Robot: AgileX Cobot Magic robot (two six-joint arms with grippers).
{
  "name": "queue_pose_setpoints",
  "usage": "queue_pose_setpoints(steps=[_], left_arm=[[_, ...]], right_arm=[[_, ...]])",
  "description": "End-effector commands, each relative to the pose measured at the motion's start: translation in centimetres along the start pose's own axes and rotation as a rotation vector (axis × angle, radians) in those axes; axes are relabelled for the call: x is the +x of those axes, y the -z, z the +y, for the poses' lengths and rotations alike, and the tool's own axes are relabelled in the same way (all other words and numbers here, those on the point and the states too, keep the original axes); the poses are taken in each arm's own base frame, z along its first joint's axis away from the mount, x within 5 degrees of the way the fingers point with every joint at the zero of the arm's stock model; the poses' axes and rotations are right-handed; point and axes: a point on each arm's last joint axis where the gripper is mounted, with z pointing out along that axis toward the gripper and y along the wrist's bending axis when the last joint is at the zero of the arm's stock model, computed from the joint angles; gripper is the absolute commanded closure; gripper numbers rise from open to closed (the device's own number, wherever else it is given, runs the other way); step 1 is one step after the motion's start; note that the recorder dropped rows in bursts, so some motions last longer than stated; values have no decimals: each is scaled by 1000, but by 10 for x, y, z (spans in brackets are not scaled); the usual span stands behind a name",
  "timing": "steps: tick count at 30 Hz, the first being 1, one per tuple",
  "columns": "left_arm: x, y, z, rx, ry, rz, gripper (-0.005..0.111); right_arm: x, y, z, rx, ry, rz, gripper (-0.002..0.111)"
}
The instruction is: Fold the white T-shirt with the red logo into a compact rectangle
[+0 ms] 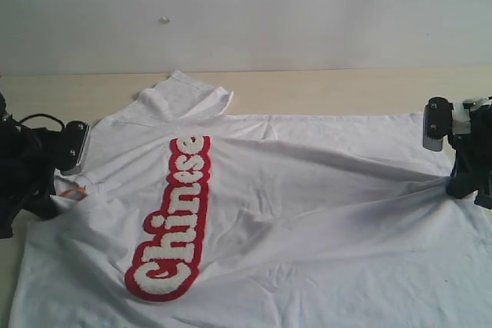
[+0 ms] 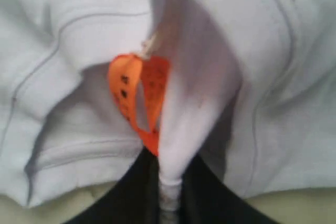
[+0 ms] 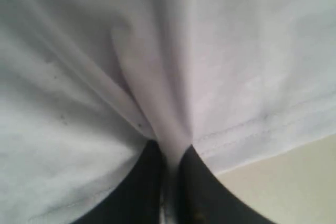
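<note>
Shirt: the white T-shirt (image 1: 307,190) lies spread on the table (image 1: 323,86), chest side up and sideways to your exterior camera. It is wrinkled, and creases run toward both gripped spots. The red logo (image 1: 173,217) reads "Chinese" in fuzzy white letters with a red outline. It runs from mid-shirt toward the near edge and serves as the landmark below.

Beyond the logo's far end, one short sleeve (image 1: 188,96) lies on bare tabletop. To the left of the logo is the neck opening, where you can see the orange neck tag (image 2: 139,95) looped just inside the ribbed collar.

Left gripper (image 2: 169,192): at the collar, left of the logo. The jaws are clenched on a raised fold of the shirt's white cloth. The tag's lower end sits just beside the pinch, and you cannot tell whether it is caught too.

Right gripper (image 3: 170,182): well to the right of the logo, at the shirt's opposite edge. The jaws are clamped on a ridge of white cloth close to a stitched hem, with bare table beside it.

Behind the table, past the logo's far end, is a plain pale wall (image 1: 307,13).
</note>
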Motion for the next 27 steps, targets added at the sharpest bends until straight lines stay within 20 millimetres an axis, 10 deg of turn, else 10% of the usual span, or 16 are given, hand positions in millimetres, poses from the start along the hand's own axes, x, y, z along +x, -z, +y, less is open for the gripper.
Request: queue_pose_setpoints(steps=[1,13,27], left_arm=[[-3,37,10,-207,77,-28,106],[4,164,-3,-659,372,-185,106],[17,271,-69,-956,613,-390,107]], right_arm=[[-4,31,4,59,3,-33,108],[-21,149,34,289,-32,-244,108],[-24,257,102,497,-157,-512,108]])
